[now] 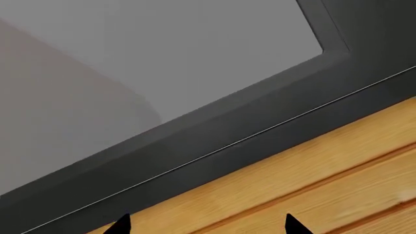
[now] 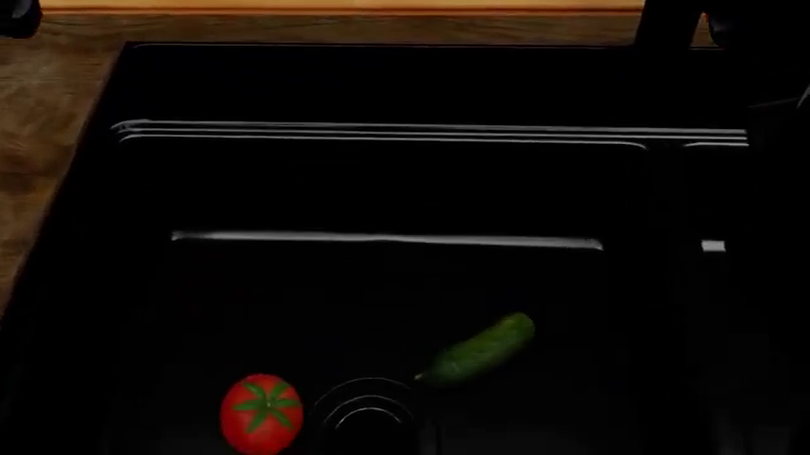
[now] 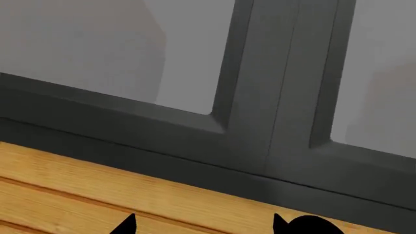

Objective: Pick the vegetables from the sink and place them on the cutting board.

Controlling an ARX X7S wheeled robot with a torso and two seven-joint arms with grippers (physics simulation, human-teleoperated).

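Round red tomato with green star-shaped calyx (image 2: pixel 262 413) and short dark green bumpy cucumber (image 2: pixel 479 350): both lying in large black double-basin sink (image 2: pixel 379 133), either side of ringed metal drain (image 2: pixel 367 409). Left end effector (image 1: pixel 205 225) and right end effector (image 3: pixel 202 225): tips apart, holding nothing, over brown wooden bench (image 1: pixel 338 180). Pale cutting board: apparently out of view. Best descent: straight down, fingers straddling tomato, clear of basin wall.

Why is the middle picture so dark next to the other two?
Head view: the black sink swallows light, only thin edge highlights, the tomato and cucumber stand out. Both wrist views: evenly lit grey panels and sharp wood grain, no glare.
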